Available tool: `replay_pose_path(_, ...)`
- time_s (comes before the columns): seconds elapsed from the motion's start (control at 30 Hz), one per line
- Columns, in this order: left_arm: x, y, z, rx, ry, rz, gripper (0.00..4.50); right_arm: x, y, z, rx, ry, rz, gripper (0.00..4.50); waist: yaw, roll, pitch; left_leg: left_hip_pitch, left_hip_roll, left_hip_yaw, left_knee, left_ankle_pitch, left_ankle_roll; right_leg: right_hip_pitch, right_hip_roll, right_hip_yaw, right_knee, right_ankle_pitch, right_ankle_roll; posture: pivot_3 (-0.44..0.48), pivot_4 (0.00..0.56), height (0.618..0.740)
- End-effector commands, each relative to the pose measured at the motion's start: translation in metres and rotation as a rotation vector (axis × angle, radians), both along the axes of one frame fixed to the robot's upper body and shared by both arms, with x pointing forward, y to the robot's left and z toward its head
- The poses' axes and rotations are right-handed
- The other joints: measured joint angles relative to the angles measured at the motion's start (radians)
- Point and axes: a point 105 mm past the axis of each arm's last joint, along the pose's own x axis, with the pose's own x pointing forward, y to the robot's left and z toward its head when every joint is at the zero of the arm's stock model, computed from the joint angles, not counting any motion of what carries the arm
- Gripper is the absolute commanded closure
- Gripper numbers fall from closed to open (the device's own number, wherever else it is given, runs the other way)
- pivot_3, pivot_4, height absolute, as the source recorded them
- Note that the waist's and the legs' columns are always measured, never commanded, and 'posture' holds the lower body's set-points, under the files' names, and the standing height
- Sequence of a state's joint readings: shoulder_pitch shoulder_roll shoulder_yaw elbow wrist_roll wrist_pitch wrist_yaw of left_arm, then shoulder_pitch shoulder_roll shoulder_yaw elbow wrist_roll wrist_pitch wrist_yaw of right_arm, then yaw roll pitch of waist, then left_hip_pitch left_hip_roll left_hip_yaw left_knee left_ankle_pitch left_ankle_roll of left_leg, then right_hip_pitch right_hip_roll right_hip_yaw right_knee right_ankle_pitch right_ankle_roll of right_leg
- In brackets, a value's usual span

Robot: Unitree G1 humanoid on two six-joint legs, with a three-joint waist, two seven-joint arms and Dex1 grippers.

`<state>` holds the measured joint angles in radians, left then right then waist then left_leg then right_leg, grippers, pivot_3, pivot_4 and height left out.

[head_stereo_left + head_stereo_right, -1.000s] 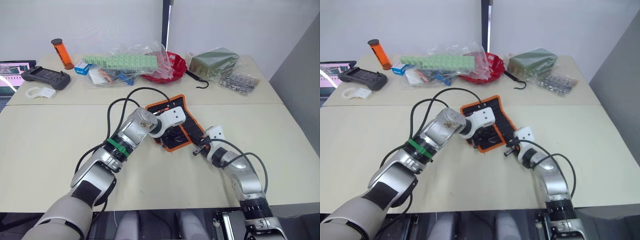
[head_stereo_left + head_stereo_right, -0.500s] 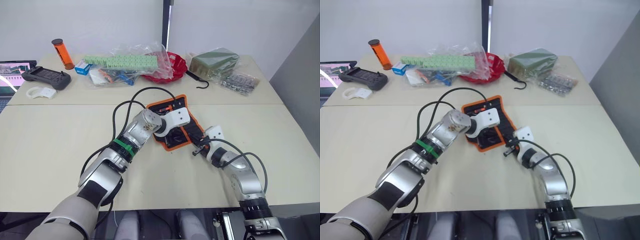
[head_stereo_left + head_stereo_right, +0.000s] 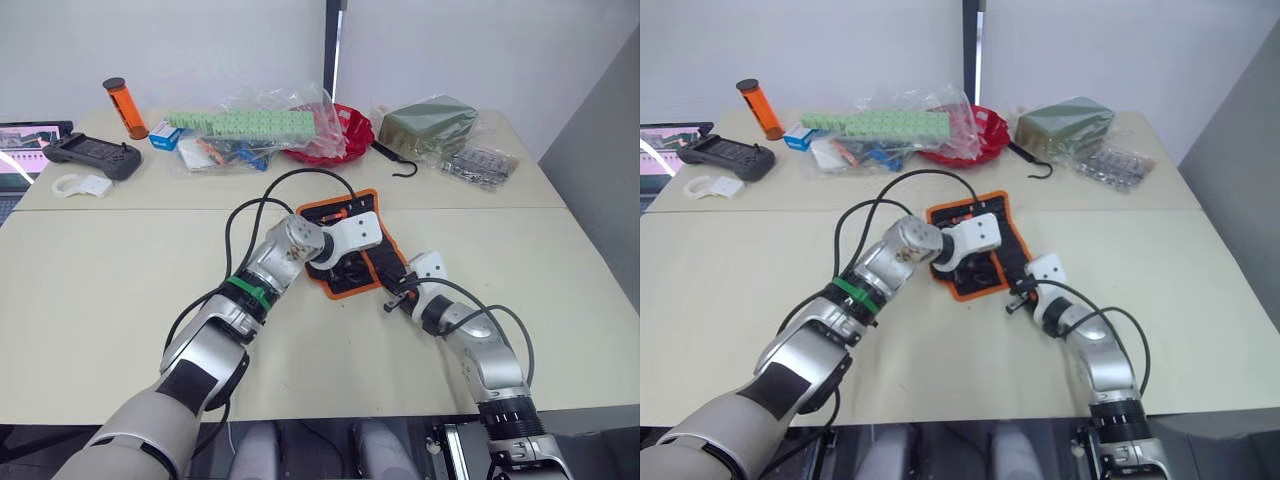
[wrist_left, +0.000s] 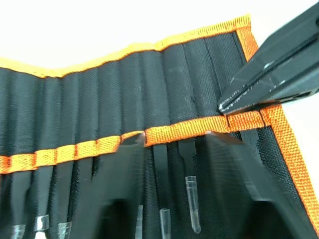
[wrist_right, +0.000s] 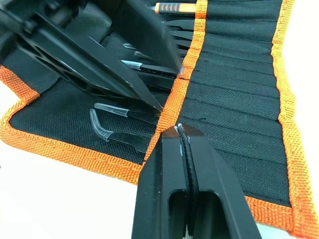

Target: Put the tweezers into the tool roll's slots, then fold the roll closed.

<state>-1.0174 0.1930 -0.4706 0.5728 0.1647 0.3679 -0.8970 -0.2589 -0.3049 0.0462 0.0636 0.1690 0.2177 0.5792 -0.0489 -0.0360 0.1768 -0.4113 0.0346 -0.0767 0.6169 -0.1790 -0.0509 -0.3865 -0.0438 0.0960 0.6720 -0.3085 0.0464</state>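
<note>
Right hand (image 5: 180,130) pinching tool roll (image 5: 234,74)

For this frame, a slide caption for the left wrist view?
Left gripper open over the tweezers in the tool roll.

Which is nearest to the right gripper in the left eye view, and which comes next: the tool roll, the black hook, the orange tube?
Measured from the right gripper:
1. Tool roll: right beside it, on the near table.
2. Black hook: farther back, ahead of the gripper on the far table.
3. Orange tube: farthest, at the far left corner.
</note>
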Motion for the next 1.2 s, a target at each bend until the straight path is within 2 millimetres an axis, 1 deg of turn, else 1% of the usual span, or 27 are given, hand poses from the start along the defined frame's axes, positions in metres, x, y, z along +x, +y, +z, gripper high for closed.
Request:
replay_pose_path(0.03, -0.005, 0.003, 0.03, -0.044, -0.04, -0.02, 0.91, -0.007, 0.012, -0.011, -0.017, 0.045, 0.06, 4.5, -0.004, 0.0, 0.0, 0.0, 0.0, 0.0, 0.0, 0.0, 0.0, 0.0, 0.0, 0.0, 0.001, 0.0, 0.0, 0.0, 0.15, 0.74)
replay_pose_path(0.1, -0.008, 0.009, 0.036, -0.059, -0.03, -0.012, 0.25, -0.007, 0.011, -0.011, -0.017, 0.045, 0.058, 4.5, -0.006, 0.0, 0.0, 0.001, 0.0, 0.0, 0.0, 0.0, 0.0, 0.0, 0.0, 0.0, 0.002, 0.0, 0.0, 0.0, 0.15, 0.74)
replay_pose_path(0.13, -0.01, 0.012, 0.041, -0.072, -0.025, -0.005, 0.04, -0.007, 0.01, -0.011, -0.019, 0.045, 0.056, 4.5, -0.007, 0.0, 0.0, 0.001, 0.0, 0.0, 0.0, 0.0, 0.0, 0.0, 0.0, 0.0, 0.003, 0.0, 0.0, 0.0, 0.15, 0.74)
replay_pose_path(0.23, -0.006, 0.04, 0.068, -0.179, -0.019, 0.096, 0.04, -0.006, 0.007, -0.009, -0.022, 0.036, 0.05, 4.5, -0.014, 0.0, 0.0, 0.001, 0.0, 0.0, 0.0, 0.0, 0.0, 0.0, 0.0, 0.0, 0.003, 0.0, 0.0, 0.0, 0.15, 0.74)
replay_pose_path(0.4, -0.001, 0.083, 0.095, -0.359, -0.04, 0.228, 0.04, -0.001, 0.002, 0.003, -0.013, -0.005, 0.043, 4.5, -0.019, 0.0, 0.0, 0.003, 0.0, -0.001, 0.0, 0.0, 0.0, 0.0, 0.0, 0.0, 0.006, 0.0, 0.0, 0.0, 0.15, 0.74)
replay_pose_path(0.47, -0.003, 0.101, 0.098, -0.403, -0.053, 0.265, 0.04, -0.001, -0.001, 0.013, -0.007, -0.035, 0.051, 4.5, -0.018, 0.0, 0.0, 0.003, 0.0, -0.001, 0.0, 0.0, 0.0, 0.0, 0.0, 0.0, 0.006, 0.0, 0.0, 0.0, 0.15, 0.74)
replay_pose_path(0.53, -0.014, 0.112, 0.093, -0.434, -0.042, 0.249, 0.04, -0.006, 0.003, 0.025, -0.007, -0.074, 0.107, 4.5, -0.018, 0.0, 0.0, 0.003, 0.0, -0.001, 0.0, 0.0, 0.0, 0.0, 0.0, 0.0, 0.006, 0.0, 0.0, 0.0, 0.15, 0.74)
replay_pose_path(0.63, -0.024, 0.134, 0.094, -0.531, -0.117, 0.283, 0.04, -0.018, 0.013, 0.042, -0.002, -0.097, 0.209, 4.5, -0.017, 0.001, 0.0, 0.002, 0.0, -0.002, 0.0, 0.0, 0.0, -0.001, 0.0, 0.0, 0.007, 0.0, 0.0, 0.0, 0.15, 0.74)
replay_pose_path(0.67, -0.032, 0.139, 0.091, -0.546, -0.097, 0.253, 0.04, -0.021, 0.014, 0.047, -0.002, -0.105, 0.226, 4.5, -0.016, 0.001, 0.0, 0.001, 0.0, -0.002, 0.0, 0.0, 0.0, -0.001, 0.0, 0.0, 0.007, 0.0, 0.0, 0.0, 0.15, 0.74)
replay_pose_path(0.73, -0.048, 0.151, 0.08, -0.57, 0.018, 0.216, 0.0, -0.019, 0.016, 0.057, -0.03, -0.136, 0.22, 3.95, -0.016, 0.001, 0.0, 0.001, 0.0, -0.002, 0.0, 0.0, 0.0, -0.001, 0.0, 0.0, 0.007, 0.0, -0.001, 0.0, 0.15, 0.74)
replay_pose_path(0.77, -0.055, 0.157, 0.077, -0.585, 0.046, 0.203, 0.0, -0.02, 0.019, 0.061, -0.032, -0.142, 0.23, 3.71, -0.017, 0.001, 0.0, 0.001, 0.0, -0.002, 0.0, 0.0, 0.0, -0.001, 0.0, 0.0, 0.007, 0.0, 0.0, 0.0, 0.15, 0.74)
replay_pose_path(0.9, -0.063, 0.183, 0.055, -0.536, 0.044, 0.265, 0.0, -0.026, 0.043, 0.066, -0.022, -0.132, 0.298, 2.32, -0.016, 0.001, 0.001, 0.003, 0.0, -0.002, 0.0, 0.0, 0.0, -0.001, 0.0, 0.0, 0.007, 0.0, 0.0, 0.0, 0.15, 0.74)
replay_pose_path(0.97, -0.071, 0.199, 0.038, -0.491, 0.02, 0.306, 0.0, -0.028, 0.059, 0.065, -0.009, -0.124, 0.319, 1.63, -0.014, 0.001, 0.001, 0.003, 0.0, -0.002, 0.0, 0.0, 0.0, 0.0, 0.0, 0.0, 0.007, 0.0, -0.001, 0.0, 0.15, 0.74)
replay_pose_path(1.0, -0.077, 0.203, 0.031, -0.472, 0.025, 0.311, 0.0, -0.028, 0.065, 0.063, -0.006, -0.115, 0.331, 1.29, -0.014, 0.001, 0.001, 0.003, 0.0, -0.002, 0.0, 0.0, 0.0, -0.001, 0.0, 0.0, 0.006, 0.0, -0.001, 0.0, 0.15, 0.74)
replay_pose_path(1.1, -0.094, 0.21, 0.017, -0.496, 0.051, 0.345, 0.0, -0.026, 0.083, 0.057, -0.006, -0.102, 0.333, 0.28, -0.015, 0.001, 0.001, 0.002, 0.001, -0.002, 0.0, 0.0, 0.0, -0.001, 0.0, 0.0, 0.007, 0.0, -0.001, 0.0, 0.15, 0.74)
replay_pose_path(1.13, -0.1, 0.212, 0.012, -0.491, 0.058, 0.355, 0.0, -0.025, 0.088, 0.055, -0.006, -0.1, 0.33, 0.01, -0.013, 0.001, 0.001, 0.002, 0.001, -0.002, 0.0, 0.0, 0.0, -0.002, -0.001, 0.0, 0.007, 0.0, -0.001, 0.0, 0.15, 0.74)
replay_pose_path(1.2, -0.109, 0.217, 0.006, -0.481, 0.061, 0.372, 0.0, -0.021, 0.096, 0.052, -0.036, -0.107, 0.317, 0.01, -0.006, 0.001, 0.001, 0.002, 0.001, -0.002, 0.0, 0.0, 0.0, -0.002, -0.001, 0.0, 0.006, 0.0, -0.001, 0.0, 0.15, 0.74)
